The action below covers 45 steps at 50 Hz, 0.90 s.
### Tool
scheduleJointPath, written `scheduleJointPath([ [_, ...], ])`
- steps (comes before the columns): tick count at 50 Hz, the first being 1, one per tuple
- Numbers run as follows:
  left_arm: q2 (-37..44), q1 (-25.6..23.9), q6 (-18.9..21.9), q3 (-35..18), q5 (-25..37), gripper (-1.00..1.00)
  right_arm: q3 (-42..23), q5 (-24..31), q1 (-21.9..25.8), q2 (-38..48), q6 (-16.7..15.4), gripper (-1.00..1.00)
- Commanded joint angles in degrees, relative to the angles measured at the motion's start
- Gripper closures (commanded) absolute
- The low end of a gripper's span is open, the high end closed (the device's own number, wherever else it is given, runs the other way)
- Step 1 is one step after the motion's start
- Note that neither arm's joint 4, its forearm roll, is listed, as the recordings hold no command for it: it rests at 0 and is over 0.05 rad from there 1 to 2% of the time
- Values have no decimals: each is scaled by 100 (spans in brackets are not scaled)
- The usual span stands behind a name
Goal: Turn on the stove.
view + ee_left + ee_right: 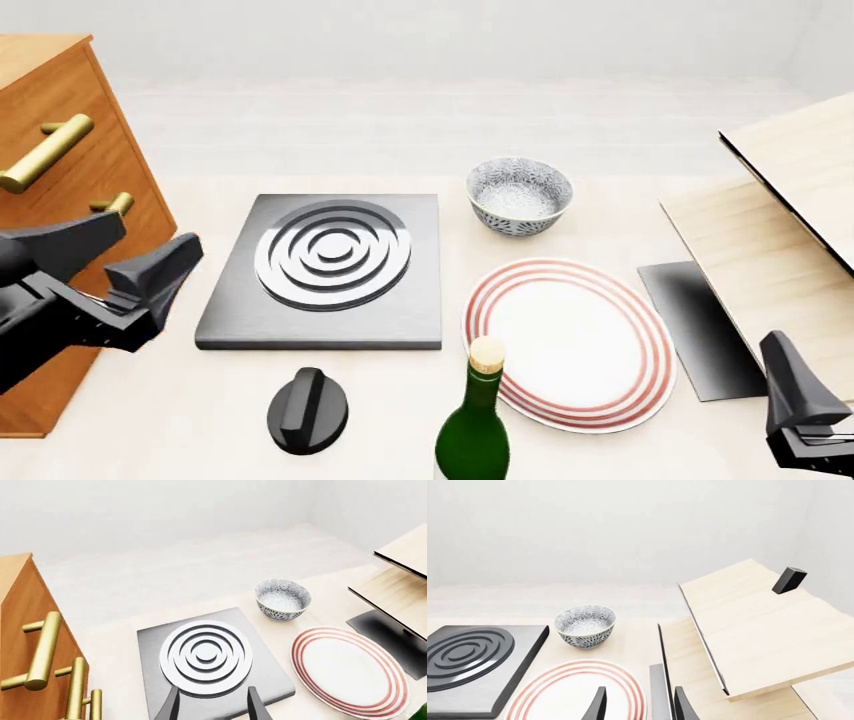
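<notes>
Where the pale wood-grain table [400, 410] meets the plain white walls, we list a light, bare room; at the far left, an orange-brown cabinet [60, 150] with brass bar handles; at the right, tilted pale wooden boards [787, 200] over a dark flat base [694, 325]. Item, the stove [334, 270]: a flat square dark-grey slab, left of centre, carrying concentric silver rings; its black oval knob [308, 409], ridged along the top, lies apart on the table just near of the slab. Item, a blue-patterned bowl [519, 195], far right of the stove; a red-rimmed white plate [571, 342] to the stove's right; a green bottle [475, 425] at the near edge, between knob and plate. The left gripper [120, 265] hangs left of the stove, fingers spread and holding nothing; the right gripper [637, 705], near right, likewise parted and unladen.
</notes>
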Motion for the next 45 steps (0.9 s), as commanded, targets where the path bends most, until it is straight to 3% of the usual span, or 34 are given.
scheduleJointPath([
  [1, 1385, -612, -516, -167, -313, -100, 14, 17, -18, 13, -5, -100],
  [2, 1679, -696, -323, -114, -428, -100, 18, 0, -3, 26, 21, -100],
  [6, 2239, -421, -763, -52, -451, -100, 9, 14, -13, 20, 18, -100],
  [10, 2227, -616, -586, -172, -298, -100, 14, 26, -5, 31, 41, -100],
  [20, 2819, -681, -642, -492, -105, -100, 24, 7, 16, 70, 53, -100],
  [21, 2846, -892, -679, -560, -90, -100, 23, 20, 20, 57, 48, -100],
  [23, 3003, -922, -498, -666, -21, -100, 25, 20, 21, 60, 53, -100],
  [29, 3062, -1071, -579, -940, 294, -100, 23, 3, 12, 87, 57, -100],
  [34, 3270, -1337, -545, -922, 370, -100, 23, -5, 19, 111, 125, -100],
  [45, 3370, -1362, -534, -831, 403, -100, 25, -4, 7, 122, 107, -100],
])
